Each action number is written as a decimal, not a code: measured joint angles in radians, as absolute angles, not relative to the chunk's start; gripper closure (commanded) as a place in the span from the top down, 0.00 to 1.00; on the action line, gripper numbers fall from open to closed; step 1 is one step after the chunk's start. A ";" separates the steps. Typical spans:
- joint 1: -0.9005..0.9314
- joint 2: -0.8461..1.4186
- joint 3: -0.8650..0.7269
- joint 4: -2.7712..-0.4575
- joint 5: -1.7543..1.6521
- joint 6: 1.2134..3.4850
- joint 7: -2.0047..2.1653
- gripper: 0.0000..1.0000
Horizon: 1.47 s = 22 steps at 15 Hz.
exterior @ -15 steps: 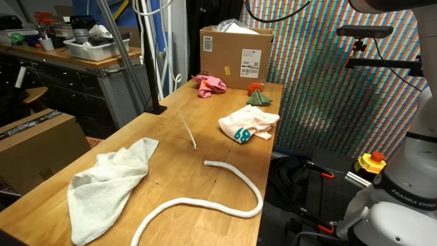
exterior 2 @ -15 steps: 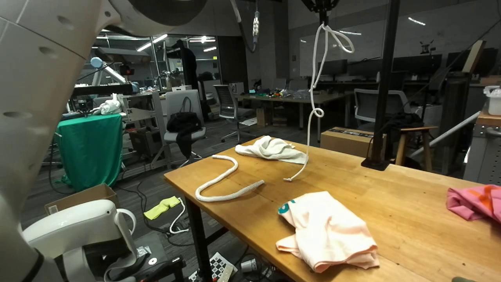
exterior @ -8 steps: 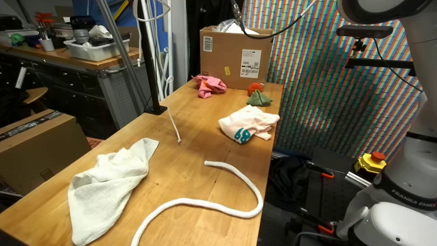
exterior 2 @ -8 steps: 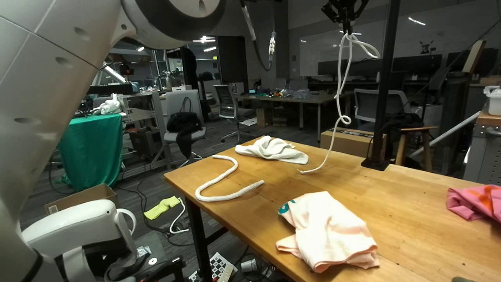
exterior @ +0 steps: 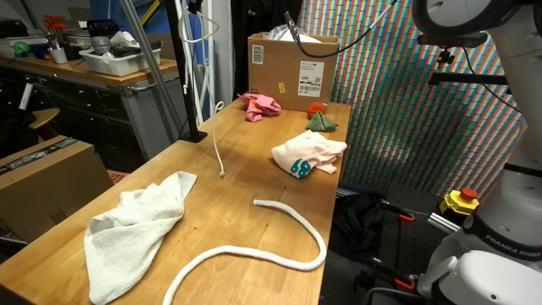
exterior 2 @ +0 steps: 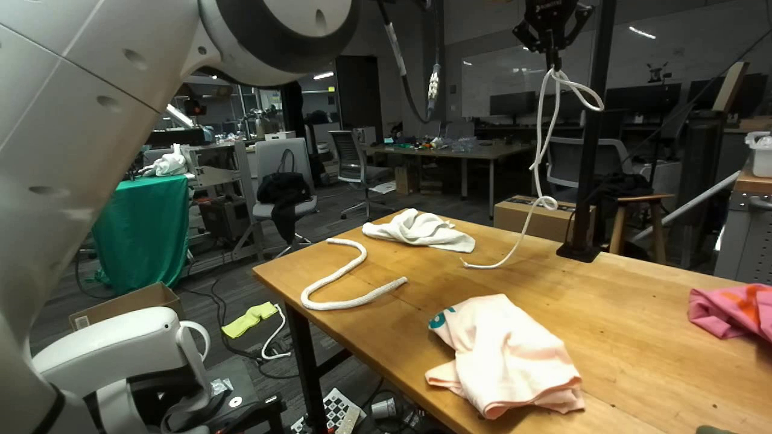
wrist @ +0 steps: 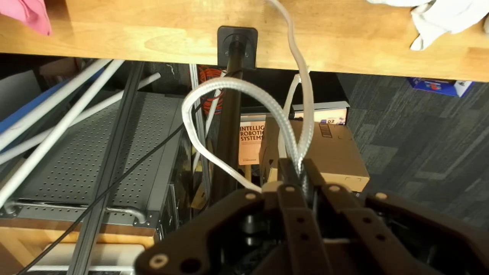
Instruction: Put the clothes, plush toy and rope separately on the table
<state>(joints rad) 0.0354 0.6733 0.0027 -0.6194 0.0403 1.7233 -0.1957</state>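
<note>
My gripper [exterior 2: 553, 65] is shut on a thin white rope [wrist: 308, 103], high above the table [exterior: 228, 203]. The rope forms a loop beside the fingertips, and its tail hangs down with the end resting on the wood. A thicker white rope [exterior: 237, 250] lies in an S curve. Of the clothes, a cream-white cloth [exterior: 131, 228] lies near the table's edge, a pale cloth with teal digits [exterior: 305, 148] lies across from it, and a pink garment [exterior: 260, 108] lies farther along. An orange-red and green soft item [exterior: 321, 123], perhaps the plush toy, sits near the pink garment.
A large cardboard box [exterior: 292, 63] stands at one end of the table. A black post [exterior 2: 582, 211] rises from the table's edge, close to the hanging rope. Beyond that edge, another cardboard box [exterior: 51, 182] stands below table height.
My gripper has moved towards the post and come lower, still holding the thin rope. The rope's tail has slid across the wood towards the post's edge. Everything else on the table stays put.
</note>
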 measured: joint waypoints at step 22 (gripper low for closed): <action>0.036 0.678 -0.008 -0.933 0.037 1.776 -0.256 0.10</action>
<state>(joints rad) 0.0358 0.6776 -0.0076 -0.9326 0.0367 1.7764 -0.2559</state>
